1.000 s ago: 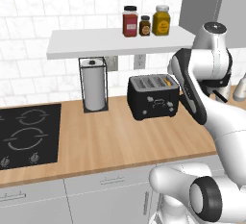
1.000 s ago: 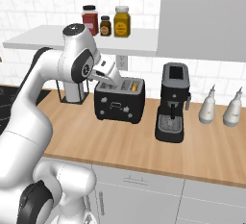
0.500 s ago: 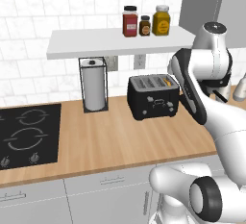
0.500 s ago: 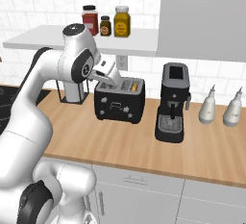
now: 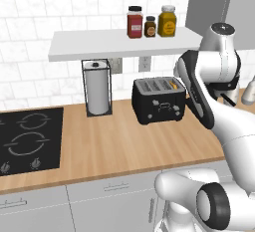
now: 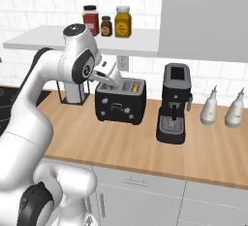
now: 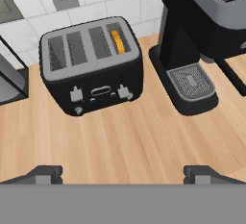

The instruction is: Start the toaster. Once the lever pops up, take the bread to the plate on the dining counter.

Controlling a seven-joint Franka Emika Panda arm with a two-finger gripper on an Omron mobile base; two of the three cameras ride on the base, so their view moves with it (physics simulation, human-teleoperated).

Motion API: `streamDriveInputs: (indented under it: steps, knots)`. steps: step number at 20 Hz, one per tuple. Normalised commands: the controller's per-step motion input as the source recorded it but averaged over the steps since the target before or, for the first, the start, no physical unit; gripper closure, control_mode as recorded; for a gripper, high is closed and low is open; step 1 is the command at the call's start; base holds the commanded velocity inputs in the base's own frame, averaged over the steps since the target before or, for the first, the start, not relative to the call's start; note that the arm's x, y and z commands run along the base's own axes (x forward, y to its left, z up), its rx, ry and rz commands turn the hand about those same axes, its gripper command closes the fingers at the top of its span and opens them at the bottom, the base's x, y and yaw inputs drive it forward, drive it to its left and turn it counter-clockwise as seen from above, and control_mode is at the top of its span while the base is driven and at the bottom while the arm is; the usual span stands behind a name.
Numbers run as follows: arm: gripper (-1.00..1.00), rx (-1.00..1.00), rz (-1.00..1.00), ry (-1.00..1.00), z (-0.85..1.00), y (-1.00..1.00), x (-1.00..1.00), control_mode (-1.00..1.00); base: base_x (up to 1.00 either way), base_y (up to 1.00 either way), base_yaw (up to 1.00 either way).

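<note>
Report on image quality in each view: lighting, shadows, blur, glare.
Left base view: even, flat lighting, sharp throughout, no visible shadow under the toaster on the counter. Right base view: equally sharp, no glare on the coffee machine, faint shading under the shelf. Hand view: crisp, the bread in its slot clear orange, no motion blur.

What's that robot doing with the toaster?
The robot is making toast. Its gripper is open and empty, hanging above the wooden counter in front of the black toaster. A slice of bread sits in the slot nearest the black coffee machine. The gripper is not touching the toaster, but the right lever is down, so the toasting looks started.
</note>
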Motion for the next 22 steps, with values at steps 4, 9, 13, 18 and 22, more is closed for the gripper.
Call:
streamDriveInputs:
  steps: [4, 9, 13, 18, 22]
  knots:
    - [-1.0, 0.0, 0.0, 0.0, 0.0, 0.0, 0.0, -1.0, 0.0, 0.0, 0.0]
    - [-1.0, 0.0, 0.0, 0.0, 0.0, 0.0, 0.0, -1.0, 0.0, 0.0, 0.0]
    - [-1.0, 0.0, 0.0, 0.0, 0.0, 0.0, 0.0, -1.0, 0.0, 0.0, 0.0]
    - [-1.0, 0.0, 0.0, 0.0, 0.0, 0.0, 0.0, -1.0, 0.0, 0.0, 0.0]
    - [-1.0, 0.0, 0.0, 0.0, 0.0, 0.0, 0.0, -1.0, 0.0, 0.0, 0.0]
